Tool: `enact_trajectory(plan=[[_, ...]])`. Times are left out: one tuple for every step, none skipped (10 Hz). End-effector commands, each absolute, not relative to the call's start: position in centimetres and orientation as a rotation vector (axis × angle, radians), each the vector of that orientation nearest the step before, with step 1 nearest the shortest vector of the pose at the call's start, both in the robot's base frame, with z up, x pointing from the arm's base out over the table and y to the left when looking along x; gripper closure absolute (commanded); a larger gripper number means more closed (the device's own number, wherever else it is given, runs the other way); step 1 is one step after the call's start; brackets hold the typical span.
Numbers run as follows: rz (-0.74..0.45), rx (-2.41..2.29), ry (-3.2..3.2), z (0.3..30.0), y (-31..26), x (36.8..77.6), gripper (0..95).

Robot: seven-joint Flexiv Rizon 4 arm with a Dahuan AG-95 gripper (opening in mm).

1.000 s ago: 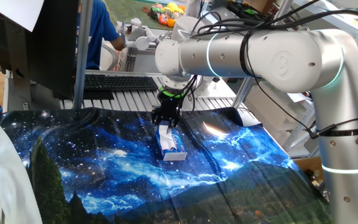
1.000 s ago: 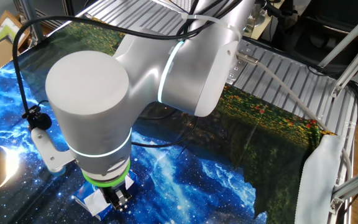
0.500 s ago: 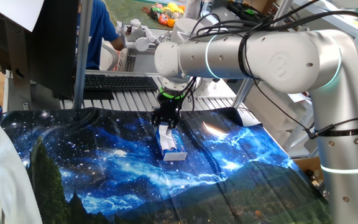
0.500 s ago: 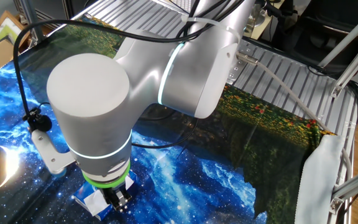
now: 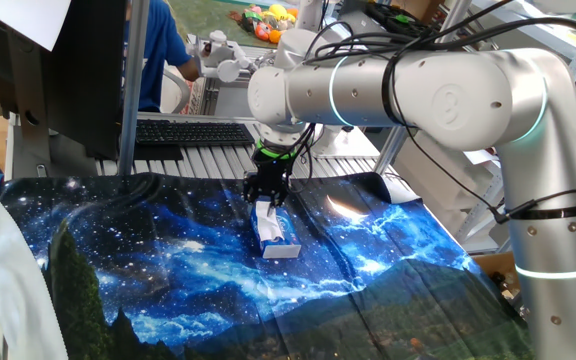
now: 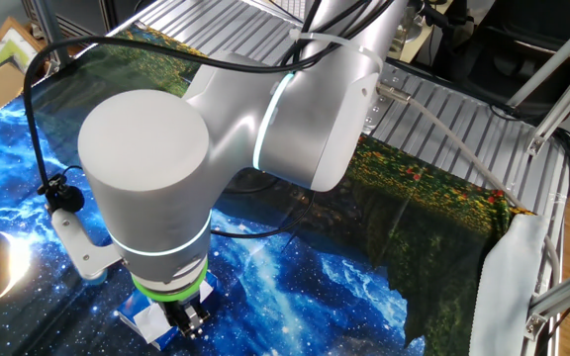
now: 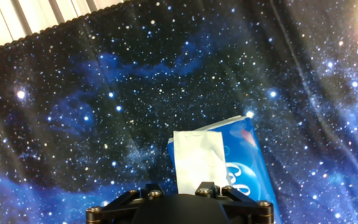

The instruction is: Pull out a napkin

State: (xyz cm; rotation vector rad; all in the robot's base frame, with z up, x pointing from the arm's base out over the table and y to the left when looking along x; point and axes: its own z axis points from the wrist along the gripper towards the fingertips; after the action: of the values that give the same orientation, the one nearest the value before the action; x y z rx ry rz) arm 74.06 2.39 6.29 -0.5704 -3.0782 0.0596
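The small blue-and-white tissue pack (image 5: 280,243) lies on the starry cloth (image 5: 168,250), near its middle. The white napkin (image 5: 266,214) rises from the pack's far end into my gripper (image 5: 266,198), which stands straight above it. In the hand view the napkin (image 7: 197,162) is a flat white sheet running from the pack (image 7: 246,168) down between my fingers, at my gripper (image 7: 194,188). The jaws look closed on its near edge. In the other fixed view my gripper (image 6: 188,321) and a corner of the pack (image 6: 144,318) show under the arm's wrist.
A keyboard (image 5: 193,131) and a metal roller rack (image 5: 218,160) lie behind the cloth. A dark monitor (image 5: 58,80) stands at the back left. A person in blue (image 5: 158,50) is behind it. A white cloth (image 6: 518,277) hangs on the frame's edge.
Almost nothing. The arm has shifted very slightly in the other fixed view. The napkin and pack sit the same.
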Motion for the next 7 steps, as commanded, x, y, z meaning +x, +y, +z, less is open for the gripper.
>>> enact_trajectory(plan=[[0.059,-0.569,-3.080,6.29,2.39,73.99,57.0],[0.058,-0.565,-3.080,6.27,2.39,73.97,57.0],[0.057,-0.568,-3.078,6.26,2.38,73.96,57.0],[0.051,-0.574,-3.077,6.27,2.38,73.97,57.0],[0.041,-0.573,-3.076,6.33,2.41,74.03,57.0],[0.038,-0.571,-3.076,6.37,2.41,74.08,57.0],[0.033,-0.563,-3.076,6.38,2.43,74.07,57.0]])
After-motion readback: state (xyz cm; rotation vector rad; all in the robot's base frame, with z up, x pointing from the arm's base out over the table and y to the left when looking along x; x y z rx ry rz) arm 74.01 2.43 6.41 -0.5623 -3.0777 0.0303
